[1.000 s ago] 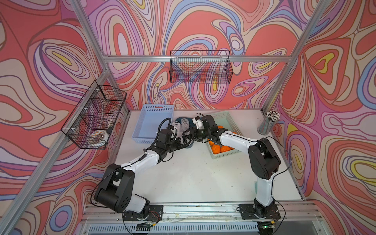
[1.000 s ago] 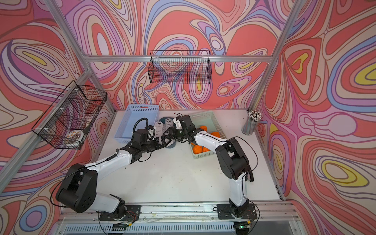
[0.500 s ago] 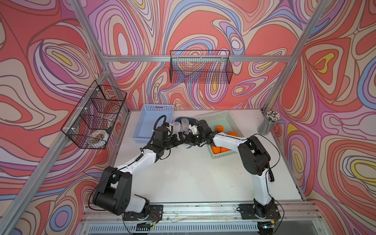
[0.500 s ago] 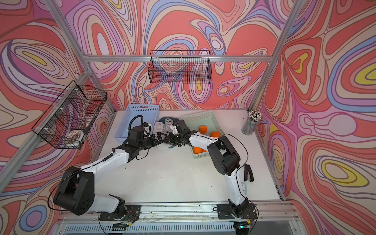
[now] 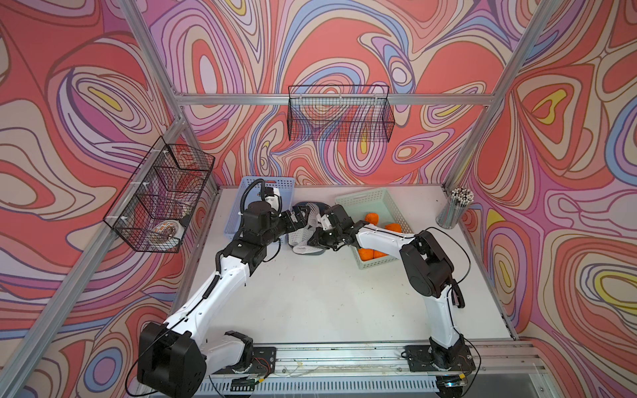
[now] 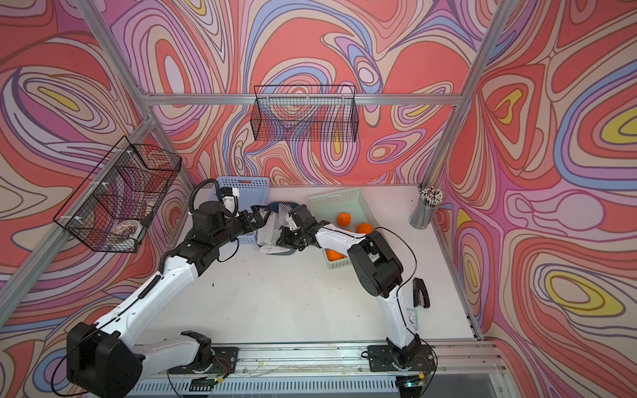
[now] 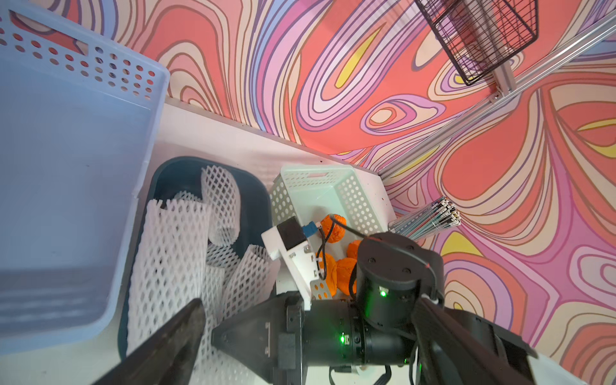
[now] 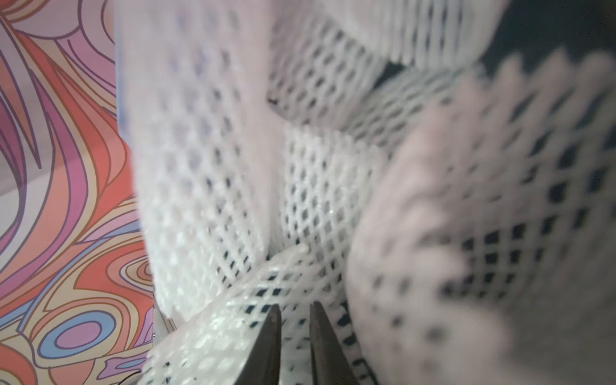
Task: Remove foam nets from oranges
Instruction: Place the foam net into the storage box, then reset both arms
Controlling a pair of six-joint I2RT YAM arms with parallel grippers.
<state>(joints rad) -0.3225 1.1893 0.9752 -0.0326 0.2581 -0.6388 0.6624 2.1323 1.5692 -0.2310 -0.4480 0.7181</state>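
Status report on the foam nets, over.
Left gripper open wide at the dark bin. Right gripper narrow, tips at the foam nets, grip unclear. Bare oranges in the green basket. Arms crowd each other there.

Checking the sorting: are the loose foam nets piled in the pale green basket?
No, the left wrist view shows the foam nets heaped in the dark blue tub, while the pale green basket holds bare oranges.

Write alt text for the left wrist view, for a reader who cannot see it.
White foam nets lie piled in a dark blue bin, between a light blue basket and a pale green basket holding bare oranges. The right arm reaches across the foreground toward the nets.
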